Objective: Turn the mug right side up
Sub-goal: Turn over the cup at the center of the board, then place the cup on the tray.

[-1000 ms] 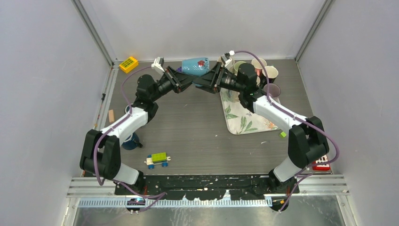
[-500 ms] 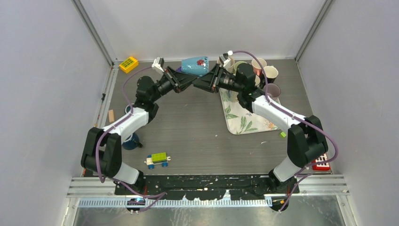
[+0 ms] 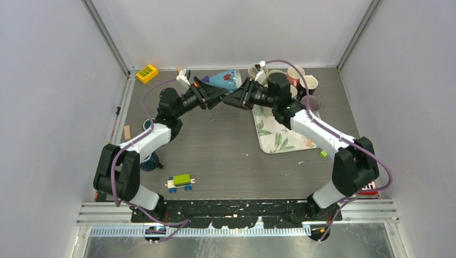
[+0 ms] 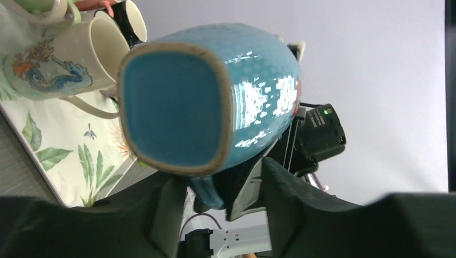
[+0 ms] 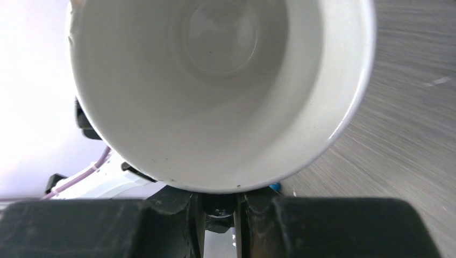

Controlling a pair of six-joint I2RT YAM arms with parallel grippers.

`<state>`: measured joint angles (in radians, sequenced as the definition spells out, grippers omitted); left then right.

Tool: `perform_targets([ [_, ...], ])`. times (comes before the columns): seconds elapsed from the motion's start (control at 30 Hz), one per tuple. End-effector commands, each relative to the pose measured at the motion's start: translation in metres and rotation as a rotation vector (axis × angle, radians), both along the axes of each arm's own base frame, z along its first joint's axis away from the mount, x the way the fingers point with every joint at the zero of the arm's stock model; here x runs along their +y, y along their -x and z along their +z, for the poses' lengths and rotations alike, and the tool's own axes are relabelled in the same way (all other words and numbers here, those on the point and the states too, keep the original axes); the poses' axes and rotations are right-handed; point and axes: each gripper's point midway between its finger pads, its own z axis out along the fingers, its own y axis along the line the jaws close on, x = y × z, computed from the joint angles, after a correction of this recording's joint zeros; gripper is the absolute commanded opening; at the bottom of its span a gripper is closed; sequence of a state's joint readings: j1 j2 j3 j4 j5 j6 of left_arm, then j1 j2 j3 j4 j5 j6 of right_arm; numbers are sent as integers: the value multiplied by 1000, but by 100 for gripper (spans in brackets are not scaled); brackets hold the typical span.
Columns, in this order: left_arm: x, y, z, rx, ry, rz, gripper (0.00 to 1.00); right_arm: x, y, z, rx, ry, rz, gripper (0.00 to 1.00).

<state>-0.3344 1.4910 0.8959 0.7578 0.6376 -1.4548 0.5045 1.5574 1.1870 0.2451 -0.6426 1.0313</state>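
Observation:
The blue mug [image 3: 226,79] hangs on its side above the back of the table, between the two wrists. In the left wrist view its square base [image 4: 177,102] faces the camera and its handle [image 4: 207,191] sits between my left gripper [image 4: 220,185] fingers, which stand apart from it. My left gripper [image 3: 214,95] is open. In the right wrist view the mug's white inside [image 5: 215,80] faces the camera. My right gripper [image 5: 218,201] is shut under the rim, holding the mug. In the top view my right gripper [image 3: 232,100] meets the mug from the right.
A leaf-print mat [image 3: 279,134] lies right of centre, with several mugs [image 3: 297,76] on its back part. A yellow toy [image 3: 147,73] sits at the back left. A toy car [image 3: 180,183] is near the front, and a blue object [image 3: 149,161] stands beside the left arm. A small green block [image 3: 323,153] lies to the right.
My left gripper has opened off the mug while my right gripper has shut on it. The mug has tilted.

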Motion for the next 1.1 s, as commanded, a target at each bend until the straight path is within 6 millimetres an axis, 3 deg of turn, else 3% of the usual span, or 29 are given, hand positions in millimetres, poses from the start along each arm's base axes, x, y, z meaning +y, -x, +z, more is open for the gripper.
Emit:
perform_targets([
  [0.0, 0, 5, 4, -77, -61, 9, 58, -20, 1, 12, -119, 147, -107, 1],
  [0.1, 0, 3, -13, -40, -131, 28, 69, -32, 1, 0, -119, 236, -157, 1],
  [0.27, 12, 6, -61, 76, -360, 88, 79, -54, 6, -23, -119, 418, -231, 1],
  [0.37, 23, 8, -72, 84, -453, 122, 82, -69, 11, -36, -113, 507, -267, 1],
  [0.67, 37, 21, -81, 76, -579, 128, 86, -123, 41, -64, -58, 719, -357, 1],
  [1.07, 34, 34, -60, -11, -582, 69, 88, -203, 92, -109, 62, 994, -482, 1],
])
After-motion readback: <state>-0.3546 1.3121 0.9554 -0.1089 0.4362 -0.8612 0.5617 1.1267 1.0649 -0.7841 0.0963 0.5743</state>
